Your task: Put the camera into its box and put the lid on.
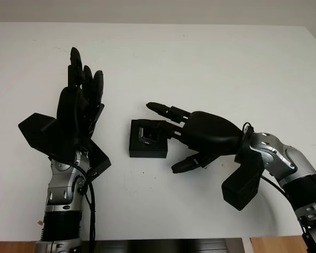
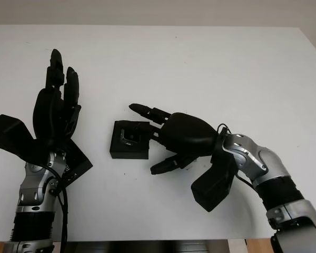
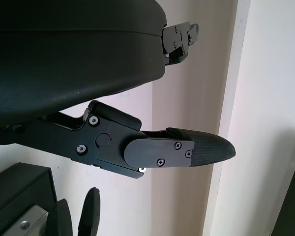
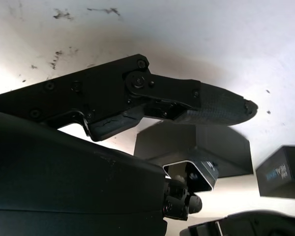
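Observation:
A small black box [image 1: 147, 146] lies on the white table [image 1: 210, 63] at the middle. The camera [image 1: 146, 134], black with a silver edge, sits tilted in the box's open top. My right hand [image 1: 171, 138] comes in from the right and is open. One of its fingers [image 1: 163, 110] reaches over the box, touching the camera, and another points past the box's far side, while its thumb [image 1: 187, 164] stays just off the box's near right corner. My left hand [image 1: 81, 100] is open and raised upright to the left of the box, apart from it.
In the right wrist view a second black piece with pale lettering [image 4: 280, 172] lies on the table beside the box [image 4: 194, 145]. The table's far edge [image 1: 158, 23] runs along the top, with bare white surface behind and to the right.

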Controlling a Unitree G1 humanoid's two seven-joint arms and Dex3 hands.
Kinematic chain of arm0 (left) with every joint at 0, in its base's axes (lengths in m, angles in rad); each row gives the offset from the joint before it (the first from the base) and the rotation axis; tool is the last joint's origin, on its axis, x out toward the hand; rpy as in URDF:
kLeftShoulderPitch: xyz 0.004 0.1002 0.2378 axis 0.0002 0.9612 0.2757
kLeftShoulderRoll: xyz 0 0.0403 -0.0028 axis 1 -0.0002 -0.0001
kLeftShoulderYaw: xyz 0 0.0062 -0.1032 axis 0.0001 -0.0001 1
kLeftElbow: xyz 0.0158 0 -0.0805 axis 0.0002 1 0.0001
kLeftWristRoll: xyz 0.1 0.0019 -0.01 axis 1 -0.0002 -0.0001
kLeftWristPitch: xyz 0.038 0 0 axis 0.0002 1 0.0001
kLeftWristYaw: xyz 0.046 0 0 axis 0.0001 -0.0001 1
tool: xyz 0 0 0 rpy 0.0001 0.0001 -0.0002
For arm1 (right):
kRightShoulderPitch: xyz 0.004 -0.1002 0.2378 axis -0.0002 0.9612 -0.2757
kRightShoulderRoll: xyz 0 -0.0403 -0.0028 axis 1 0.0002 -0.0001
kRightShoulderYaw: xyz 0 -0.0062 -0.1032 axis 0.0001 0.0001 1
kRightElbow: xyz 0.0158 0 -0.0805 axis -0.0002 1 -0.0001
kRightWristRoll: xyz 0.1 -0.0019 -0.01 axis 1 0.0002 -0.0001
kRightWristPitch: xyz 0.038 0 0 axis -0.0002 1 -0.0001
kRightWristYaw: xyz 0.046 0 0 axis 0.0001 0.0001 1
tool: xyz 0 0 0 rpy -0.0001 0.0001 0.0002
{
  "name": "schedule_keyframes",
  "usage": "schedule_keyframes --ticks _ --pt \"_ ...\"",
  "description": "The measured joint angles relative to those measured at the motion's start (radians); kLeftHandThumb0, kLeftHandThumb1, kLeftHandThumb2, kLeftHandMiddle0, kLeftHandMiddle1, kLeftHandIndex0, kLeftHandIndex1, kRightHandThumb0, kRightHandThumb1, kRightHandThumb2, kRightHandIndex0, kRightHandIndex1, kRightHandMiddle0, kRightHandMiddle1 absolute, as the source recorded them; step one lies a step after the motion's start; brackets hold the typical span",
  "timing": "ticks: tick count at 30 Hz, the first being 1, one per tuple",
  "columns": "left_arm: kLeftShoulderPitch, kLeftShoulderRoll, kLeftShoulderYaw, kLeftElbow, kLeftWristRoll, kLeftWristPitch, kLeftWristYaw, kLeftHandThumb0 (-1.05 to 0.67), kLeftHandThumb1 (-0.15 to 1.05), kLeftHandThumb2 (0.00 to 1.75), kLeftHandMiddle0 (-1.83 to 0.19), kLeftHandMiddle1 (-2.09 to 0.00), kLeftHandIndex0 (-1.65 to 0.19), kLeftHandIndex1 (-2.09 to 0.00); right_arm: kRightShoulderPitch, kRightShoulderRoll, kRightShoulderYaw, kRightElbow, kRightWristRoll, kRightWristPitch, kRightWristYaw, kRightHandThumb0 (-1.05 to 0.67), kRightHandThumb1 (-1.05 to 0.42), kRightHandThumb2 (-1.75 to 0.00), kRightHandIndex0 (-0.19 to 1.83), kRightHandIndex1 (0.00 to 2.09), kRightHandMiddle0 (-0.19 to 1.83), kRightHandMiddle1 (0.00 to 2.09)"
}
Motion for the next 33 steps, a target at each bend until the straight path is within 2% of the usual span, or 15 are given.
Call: schedule_keyframes --ticks 6,13,33 --pt "0.000 0.000 0.000 -0.010 0.003 0.010 0.000 -0.76 1.05 0.39 0.19 0.00 0.19 0.00 -0.012 -0.008 0.018 0.000 -0.015 0.000 -0.011 -0.95 -1.05 -0.63 -0.19 0.00 -0.13 0.11" --pt "0.000 0.000 -0.001 -0.010 0.008 0.010 0.003 -0.75 1.05 0.39 0.19 0.00 0.19 0.00 -0.042 -0.009 0.031 0.000 -0.015 -0.002 -0.010 -0.96 -1.05 -0.62 -0.18 0.02 0.03 0.17" --pt "0.007 -0.025 0.003 -0.029 -0.007 0.009 0.020 -0.73 1.05 0.32 0.19 0.00 0.19 0.00 -0.090 -0.007 0.084 -0.004 -0.020 -0.023 0.008 -0.98 -1.05 -0.62 -0.08 0.08 0.23 0.22"
